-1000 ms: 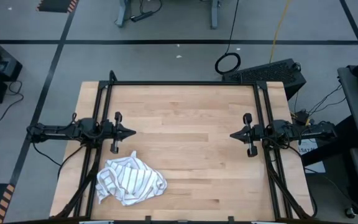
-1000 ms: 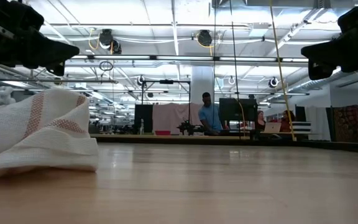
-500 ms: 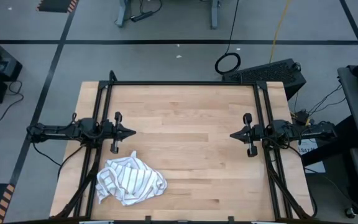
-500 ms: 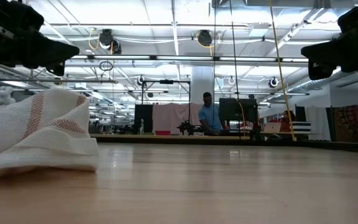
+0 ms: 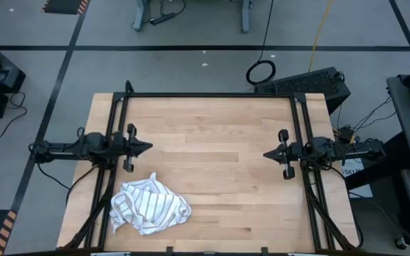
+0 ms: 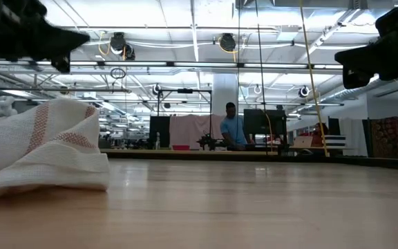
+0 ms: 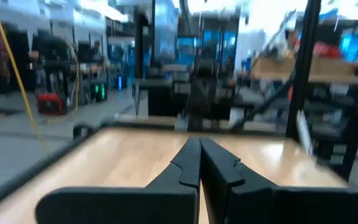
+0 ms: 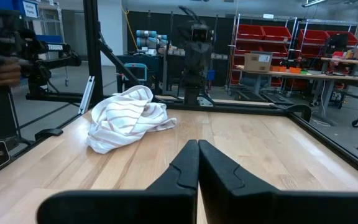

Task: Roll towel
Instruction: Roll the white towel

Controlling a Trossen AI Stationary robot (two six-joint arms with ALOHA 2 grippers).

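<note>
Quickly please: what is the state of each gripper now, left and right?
Left gripper: closed, holding nothing, above the left table edge.
Right gripper: closed, holding nothing, above the right edge.

A crumpled towel (image 5: 149, 207) sits near the bench's (image 5: 219, 192) front left corner, the only obstacle on its surface. The rest of the bench lies open, from the middle across to the right edge. Black frame rails (image 5: 212, 95) border the back, left and right edges.

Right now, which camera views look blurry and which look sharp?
Left wrist view: background smeared by motion blur, its closed dark fingers fairly crisp. Right wrist view: sharp, crumpled white striped cloth towel clear. Low view: left gripper blurred.
</note>
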